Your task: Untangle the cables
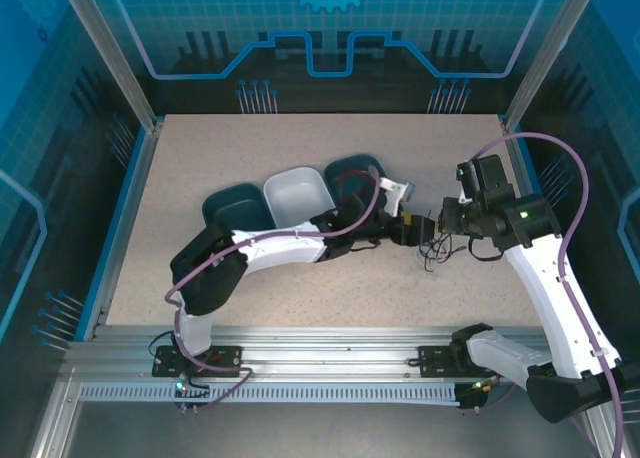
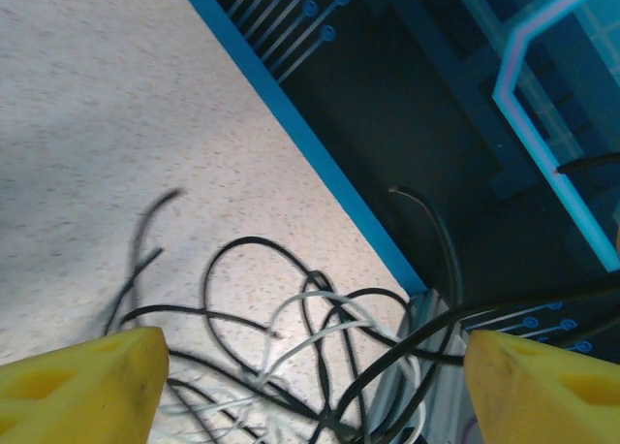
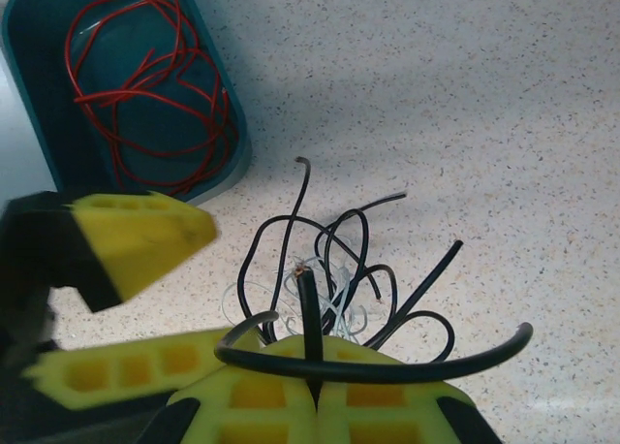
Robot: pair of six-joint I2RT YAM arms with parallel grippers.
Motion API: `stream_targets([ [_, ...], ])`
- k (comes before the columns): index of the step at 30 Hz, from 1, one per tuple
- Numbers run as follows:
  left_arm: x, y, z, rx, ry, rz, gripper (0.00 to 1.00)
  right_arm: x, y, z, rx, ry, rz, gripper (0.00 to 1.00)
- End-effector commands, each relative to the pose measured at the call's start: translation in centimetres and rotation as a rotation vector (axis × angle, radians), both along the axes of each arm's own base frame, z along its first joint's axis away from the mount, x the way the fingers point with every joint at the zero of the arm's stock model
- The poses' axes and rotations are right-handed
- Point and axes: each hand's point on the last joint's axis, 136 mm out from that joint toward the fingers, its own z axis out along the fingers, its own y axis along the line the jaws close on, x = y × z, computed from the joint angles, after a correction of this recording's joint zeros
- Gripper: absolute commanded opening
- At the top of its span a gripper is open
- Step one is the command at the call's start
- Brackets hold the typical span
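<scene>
Right gripper (image 3: 315,366) pressed together, pinching 1 black strand of the cables (image 3: 308,308), tangled above the desk (image 3: 484,124). Left gripper (image 2: 310,366) spread wide around the tangle. 1 red cable (image 3: 126,97) lies in teal bin (image 3: 44,105).

Top cam: I look down from above the near side, facing far. Both wrist cams close, sharing the cables (image 3: 310,313).

Tangled black and whitish cables (image 3: 310,318) held above the tabletop (image 3: 465,95); red cable (image 3: 145,90) coiled in a bin (image 3: 39,76).
</scene>
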Motion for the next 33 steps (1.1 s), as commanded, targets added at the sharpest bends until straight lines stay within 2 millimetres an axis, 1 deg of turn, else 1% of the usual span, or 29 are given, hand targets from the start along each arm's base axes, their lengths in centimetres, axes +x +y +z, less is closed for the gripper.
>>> stream_targets([
  [1,-0.8,-1.6,-1.1,0.003,0.051,-0.061,0.78,0.0,0.6,0.6,0.040,-0.031,0.011,0.00],
  [4,-1.1,-2.7,-2.4,0.018,0.071,-0.079,0.71,0.0,0.6,0.6,0.036,-0.030,0.013,0.00],
  [5,-1.2,-3.0,-2.9,0.029,0.076,-0.083,0.66,-0.1,0.5,0.7,0.035,-0.028,0.010,0.00],
  [7,-1.2,-3.3,-4.0,0.053,0.093,-0.078,0.53,-0.1,0.5,0.9,0.033,-0.032,0.010,0.00],
  [9,-0.8,-3.2,-5.2,0.088,0.118,-0.052,0.36,-0.3,0.3,1.3,0.030,-0.043,0.007,0.00],
  [11,-0.5,-3.1,-6.1,0.123,0.128,-0.035,0.21,-0.5,0.0,1.8,0.019,-0.053,0.001,0.00],
  [12,-0.4,-2.9,-6.4,0.139,0.131,-0.024,0.15,-0.5,-0.3,2.2,0.010,-0.062,-0.006,0.00],
  [14,-0.2,-2.6,-6.9,0.165,0.130,-0.009,0.07,-0.8,-1.0,2.9,-0.014,-0.074,-0.021,0.00],
  [15,-0.1,-2.5,-7.1,0.178,0.131,-0.003,0.04,-0.8,-1.4,3.3,-0.029,-0.080,-0.030,0.00],
  [17,-0.1,-2.2,-7.6,0.198,0.136,0.005,0.01,-1.0,-2.3,4.2,-0.061,-0.096,-0.050,0.00],
  [20,-0.3,-2.0,-8.3,0.212,0.140,0.002,0.01,-1.1,-3.5,6.0,-0.105,-0.133,-0.081,0.00],
  [26,-1.0,-2.2,-9.9,0.258,0.146,-0.018,0.01,-1.6,-5.8,11.3,-0.177,-0.266,-0.136,0.00],
  [29,-0.9,-2.2,-11.1,0.287,0.159,-0.018,0.01,-2.1,-7.0,13.7,-0.209,-0.336,-0.181,0.00],
  [33,-0.7,-2.1,-12.5,0.332,0.172,-0.011,0.01,-2.6,-8.1,16.8,-0.230,-0.433,-0.220,0.00],
])
